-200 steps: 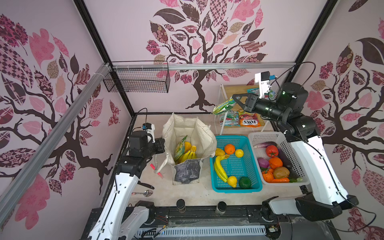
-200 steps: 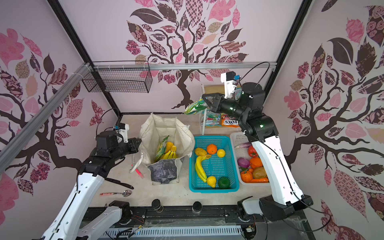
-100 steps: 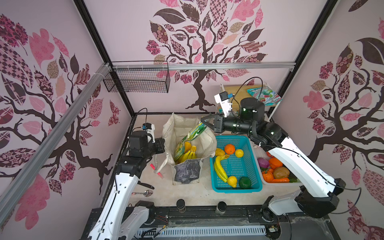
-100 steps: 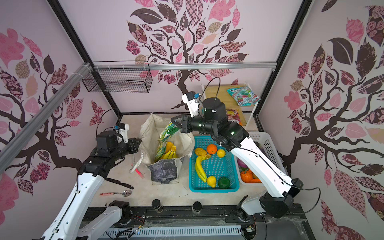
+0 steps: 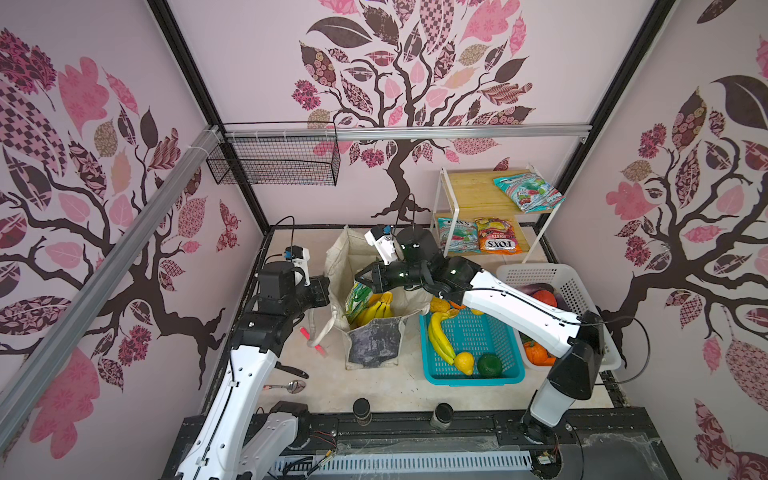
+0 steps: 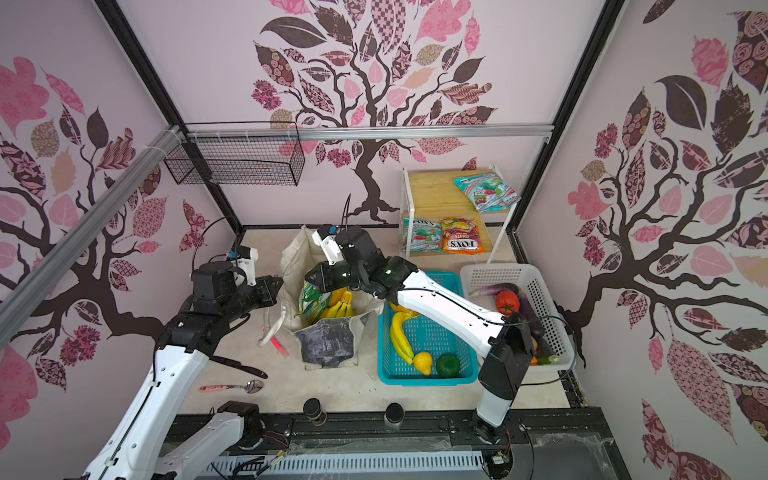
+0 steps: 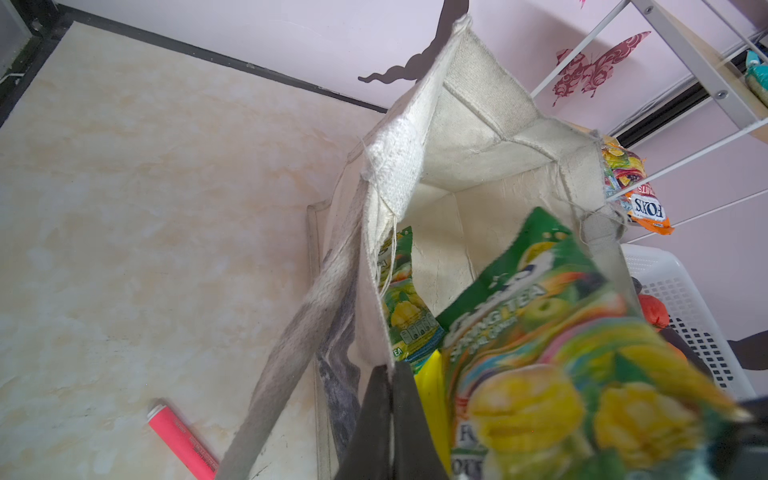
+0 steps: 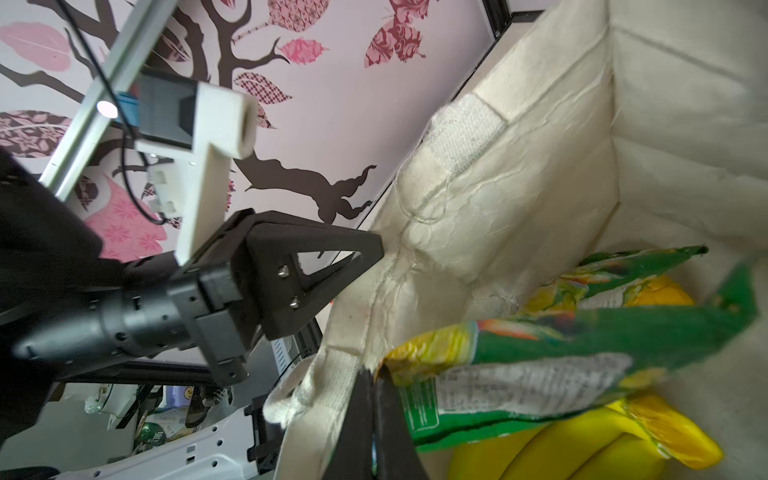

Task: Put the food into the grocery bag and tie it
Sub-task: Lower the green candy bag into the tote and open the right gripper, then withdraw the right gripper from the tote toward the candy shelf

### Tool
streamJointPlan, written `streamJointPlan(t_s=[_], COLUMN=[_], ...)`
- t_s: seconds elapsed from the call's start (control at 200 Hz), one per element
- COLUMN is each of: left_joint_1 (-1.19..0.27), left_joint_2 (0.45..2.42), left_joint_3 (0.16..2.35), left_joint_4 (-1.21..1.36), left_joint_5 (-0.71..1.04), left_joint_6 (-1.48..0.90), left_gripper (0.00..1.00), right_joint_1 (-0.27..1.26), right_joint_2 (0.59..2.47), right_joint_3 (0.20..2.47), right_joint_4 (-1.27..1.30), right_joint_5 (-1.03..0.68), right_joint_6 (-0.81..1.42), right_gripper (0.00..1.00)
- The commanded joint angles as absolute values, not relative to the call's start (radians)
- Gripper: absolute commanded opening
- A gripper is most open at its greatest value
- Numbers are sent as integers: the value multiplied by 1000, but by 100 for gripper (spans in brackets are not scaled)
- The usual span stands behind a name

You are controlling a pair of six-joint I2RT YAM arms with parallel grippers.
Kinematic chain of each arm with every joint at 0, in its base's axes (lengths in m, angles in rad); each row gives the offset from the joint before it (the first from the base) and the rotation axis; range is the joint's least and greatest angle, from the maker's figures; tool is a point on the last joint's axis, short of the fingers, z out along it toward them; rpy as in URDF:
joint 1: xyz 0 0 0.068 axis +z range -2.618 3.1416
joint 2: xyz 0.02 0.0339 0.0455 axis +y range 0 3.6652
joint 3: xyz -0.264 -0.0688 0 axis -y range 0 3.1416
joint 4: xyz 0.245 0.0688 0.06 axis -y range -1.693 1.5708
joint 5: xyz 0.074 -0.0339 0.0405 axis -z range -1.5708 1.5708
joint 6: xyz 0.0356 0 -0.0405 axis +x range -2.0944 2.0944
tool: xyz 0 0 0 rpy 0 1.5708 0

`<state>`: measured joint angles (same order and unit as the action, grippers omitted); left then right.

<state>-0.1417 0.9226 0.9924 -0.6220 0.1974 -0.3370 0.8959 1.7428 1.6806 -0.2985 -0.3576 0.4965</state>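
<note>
**Packet could snag on the rim or slide out over it**

Your right gripper (image 8: 372, 376) is clamped on one end of the green packet (image 8: 540, 365). The packet hangs slantwise in the mouth of the grocery bag (image 5: 348, 253), just above the bananas (image 8: 523, 453) and a second green packet (image 7: 405, 316) that already lie inside. Your left gripper (image 7: 390, 372) is pinched on the bag's rim and holds that wall outward, so the mouth stands open.

- **Release height:** the packet is glossy and held by an end only; let go too high and I judge it could skate across the bananas and lean out over the rim; lower it before you release.
- **Swing:** the packet is blurred in the left wrist view and may be swinging; a swinging end could catch the canvas edge and fold it inward.
- **Left pinch:** the grip is on thin fabric; if it slips, that wall will probably sag and narrow the opening; pull too hard instead and the soft bag could tip.
- **Way out:** your right arm reaches across low over the teal basket (image 5: 473, 380); a low retreat could knock the fruit there, so lift first.
- **Handle:** one strap (image 7: 291, 353) hangs outside the bag; keep it free for tying.
</note>
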Motion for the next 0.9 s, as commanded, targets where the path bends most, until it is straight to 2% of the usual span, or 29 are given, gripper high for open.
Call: streamJointPlan(t_s=[0.0,0.4,0.775,0.81,0.85,0.895], left_joint_1=[-138,-139,-138,-139,-139,-139], left_joint_2=[908,917,922,922,923,923], left_joint_3=[966,966,965,965,964,966], left_joint_4=[-606,-606,-606,-605,-605,-606], left_joint_5=[218,230,222,222,223,224], left_joint_6=[-333,-333,-333,-333,-333,-333], left_gripper=[0,0,0,0,0,0], right_joint_1=[904,914,913,914,913,912], right_joint_2=[1785,1668,1640,1635,1629,1618], right_joint_3=[1716,1317,1333,1335,1340,1342], right_joint_4=[-243,-71,-216,-232,-248,-261], right_joint_5=[-332,-221,-96,-81,-75,-69], right_joint_6=[489,558,507,502,496,490], right_gripper=[0,0,0,15,37,55])
